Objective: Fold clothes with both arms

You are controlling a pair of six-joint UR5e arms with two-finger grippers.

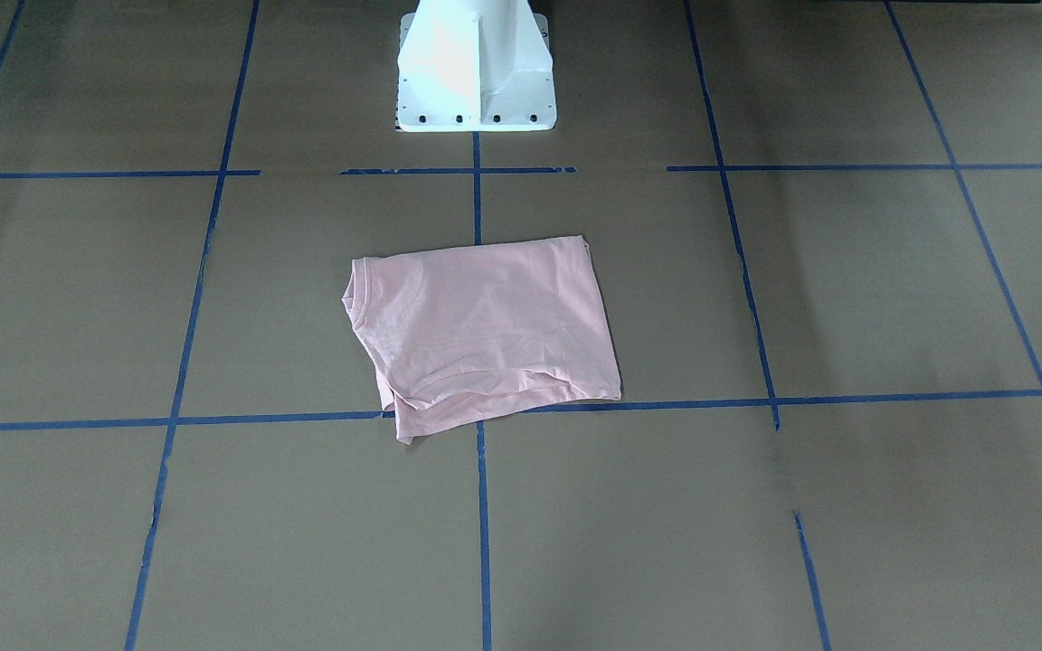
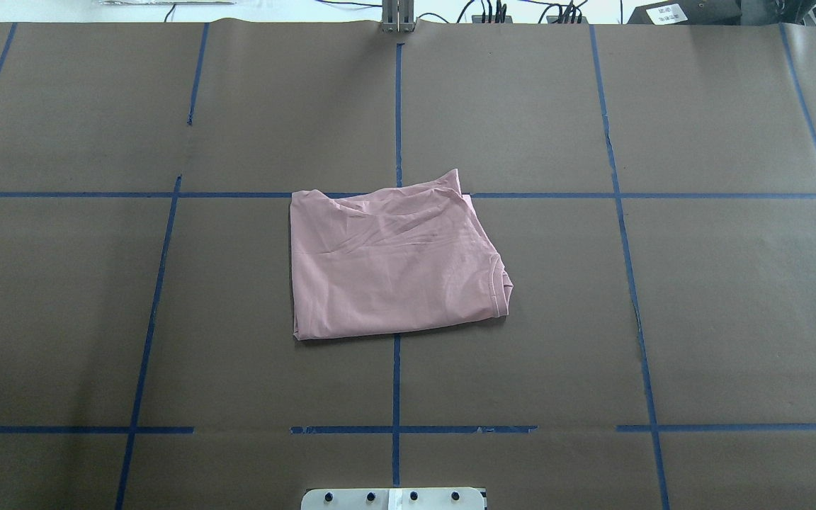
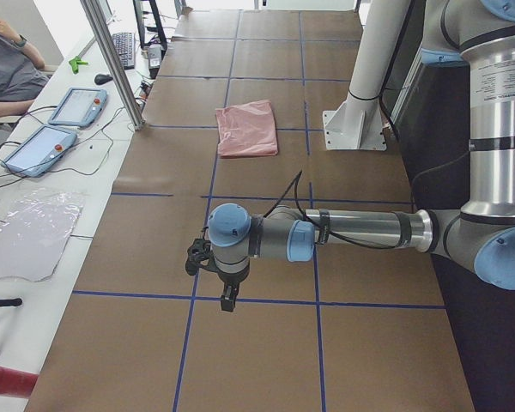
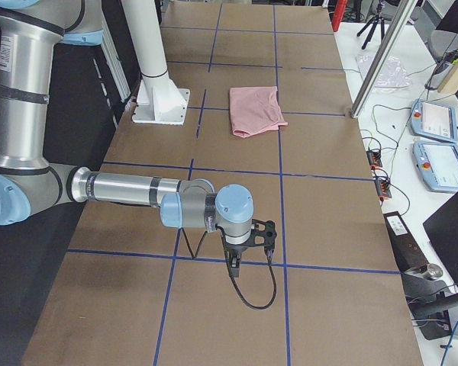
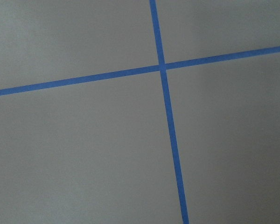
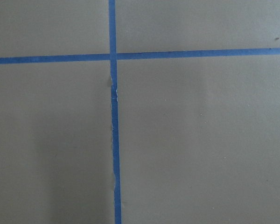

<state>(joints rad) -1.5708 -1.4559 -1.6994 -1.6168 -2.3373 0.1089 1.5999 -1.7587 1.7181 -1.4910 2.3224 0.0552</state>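
The pale pink T-shirt (image 1: pixel 485 325) lies folded into a rough rectangle at the table's middle, print hidden, collar edge on the robot's right side (image 2: pixel 394 262). It also shows far off in the exterior left view (image 3: pixel 247 129) and the exterior right view (image 4: pixel 256 109). My left gripper (image 3: pixel 228 300) hangs pointing down over bare table at the robot's left end, far from the shirt. My right gripper (image 4: pixel 235 267) hangs the same way at the right end. I cannot tell whether either is open or shut. Both wrist views show only brown paper and blue tape.
The white pedestal base (image 1: pixel 476 72) stands just behind the shirt. Blue tape lines (image 2: pixel 396 106) grid the brown table cover. Teach pendants (image 3: pixel 77 107) and a seated operator (image 3: pixel 9 60) are beyond the far edge, by a metal post (image 3: pixel 112 60).
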